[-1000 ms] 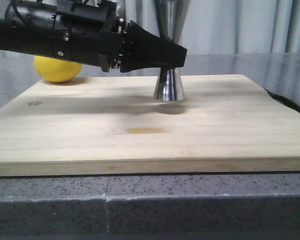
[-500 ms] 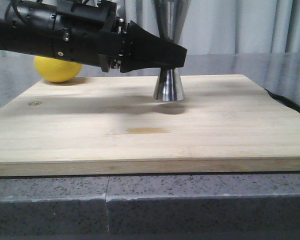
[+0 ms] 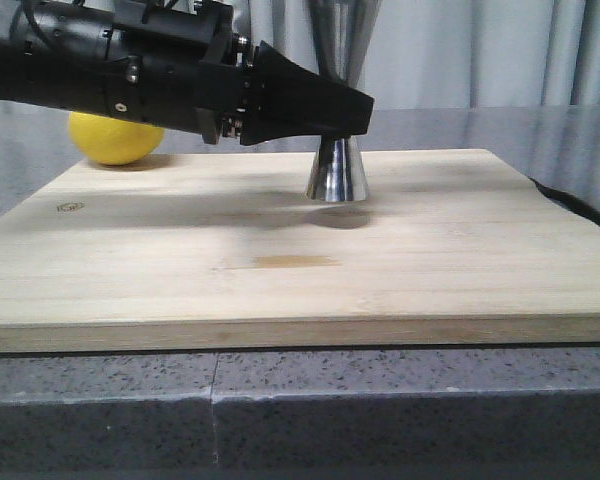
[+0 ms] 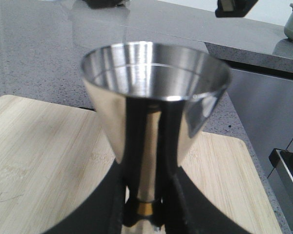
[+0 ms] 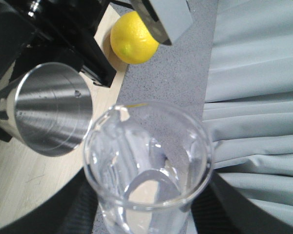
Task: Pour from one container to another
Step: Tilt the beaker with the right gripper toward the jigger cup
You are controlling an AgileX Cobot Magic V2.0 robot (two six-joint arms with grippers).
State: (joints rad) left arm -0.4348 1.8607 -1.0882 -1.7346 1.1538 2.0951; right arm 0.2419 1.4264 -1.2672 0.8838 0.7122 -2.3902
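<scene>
The steel jigger (image 3: 337, 172) is held upright a little above the wooden board (image 3: 280, 260). My left gripper (image 3: 352, 112) is shut on its narrow waist, at the thin gold band (image 4: 145, 208). In the left wrist view the jigger's open mouth (image 4: 154, 63) fills the picture, with the left gripper (image 4: 146, 207) below it. The clear glass beaker (image 5: 146, 161) is held in my right gripper (image 5: 146, 217), dark fingers (image 5: 75, 209) on both sides. The beaker sits above and beside the jigger's mouth (image 5: 51, 112). I cannot tell what it holds. Beaker and right gripper are out of the front view.
A yellow lemon (image 3: 115, 140) lies on the board's far left corner, also seen as the lemon (image 5: 132, 39) beside the left arm (image 5: 58, 29). A grey curtain (image 5: 259, 97) hangs behind. The counter's front edge (image 3: 300, 375) is close.
</scene>
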